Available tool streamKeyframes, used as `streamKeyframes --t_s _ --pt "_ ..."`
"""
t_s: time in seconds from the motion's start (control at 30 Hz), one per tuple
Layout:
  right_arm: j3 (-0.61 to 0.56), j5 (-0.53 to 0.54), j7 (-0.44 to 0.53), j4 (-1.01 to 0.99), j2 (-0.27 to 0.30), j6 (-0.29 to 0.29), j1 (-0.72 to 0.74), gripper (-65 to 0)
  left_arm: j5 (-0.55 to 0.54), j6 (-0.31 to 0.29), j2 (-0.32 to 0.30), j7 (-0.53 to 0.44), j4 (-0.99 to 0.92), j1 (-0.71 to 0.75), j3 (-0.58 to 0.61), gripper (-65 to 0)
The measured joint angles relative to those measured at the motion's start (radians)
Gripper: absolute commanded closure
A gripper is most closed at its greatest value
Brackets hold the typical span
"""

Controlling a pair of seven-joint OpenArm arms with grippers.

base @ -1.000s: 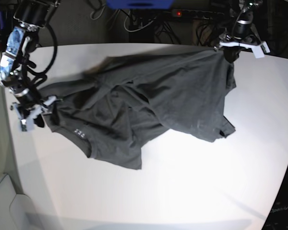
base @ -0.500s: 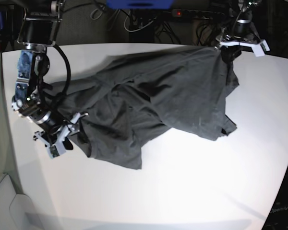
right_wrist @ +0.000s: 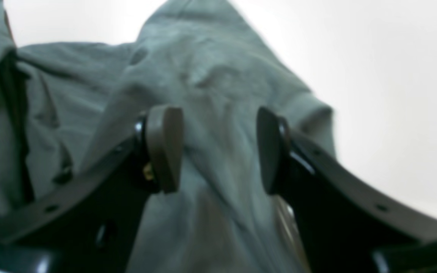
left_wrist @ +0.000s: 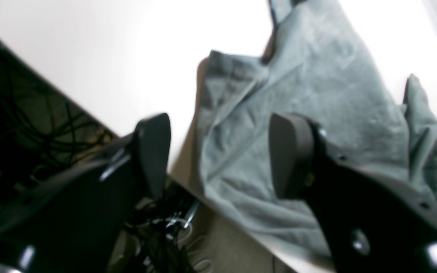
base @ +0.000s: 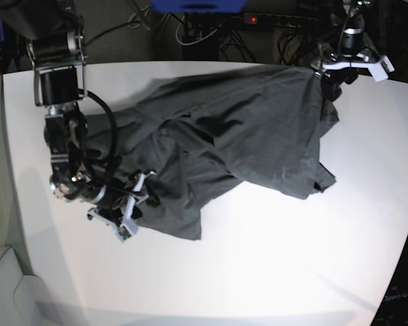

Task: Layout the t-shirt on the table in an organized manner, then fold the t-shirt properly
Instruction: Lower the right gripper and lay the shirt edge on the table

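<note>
The white worktop [base: 272, 272] lies bare along its near side. Beyond that, the dark grey t-shirt [base: 231, 142] sprawls rumpled and unfolded across the middle, reaching to the far edge. At the shirt's near corner, on the base view's left, the right end effector [base: 132, 204] sits low over the cloth; its wrist view shows the pads [right_wrist: 165, 148] spread, a ridge of fabric rising between them. At the far edge, the left end effector [base: 350, 66] hangs over the shirt's corner with fingers [left_wrist: 290, 155] spread apart, gripping nothing.
</note>
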Motion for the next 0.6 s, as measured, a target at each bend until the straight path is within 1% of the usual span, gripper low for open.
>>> streamKeyframes --t_s 0.07,0.13,0.17,0.33,0.43,0.5,0.6 --pt "-0.040 0.006 0.019 -0.097 -0.007 0.001 0.072 -32.2 0.000 -0.002 0.001 0.002 0.005 -0.002 0.000 -39.9" --pt "-0.065 0.004 0.088 -0.201 -0.007 0.001 0.142 -32.2 0.000 0.000 -0.001 0.003 0.007 -0.005 0.000 -39.9" --pt "-0.077 0.004 0.140 -0.256 -0.005 -0.001 0.175 -32.2 0.000 -0.001 0.000 0.002 0.007 -0.005 0.000 -39.9" --pt "-0.166 0.003 0.279 -0.537 0.013 -0.002 0.309 -32.3 0.001 -0.001 0.003 0.002 0.011 -0.005 0.000 -39.9" --pt "-0.204 -0.002 0.348 -0.656 0.021 -0.003 0.342 -32.3 0.000 0.000 0.003 0.003 0.011 -0.005 0.000 -39.9" --pt "-0.205 0.003 0.399 -0.700 0.017 -0.003 0.341 -32.3 0.001 -0.001 0.003 0.002 0.011 -0.005 0.000 -39.9" --pt "-0.205 0.002 0.450 -0.753 0.015 -0.003 0.339 -32.2 0.001 0.002 0.003 0.003 0.011 -0.017 0.000 -39.9"
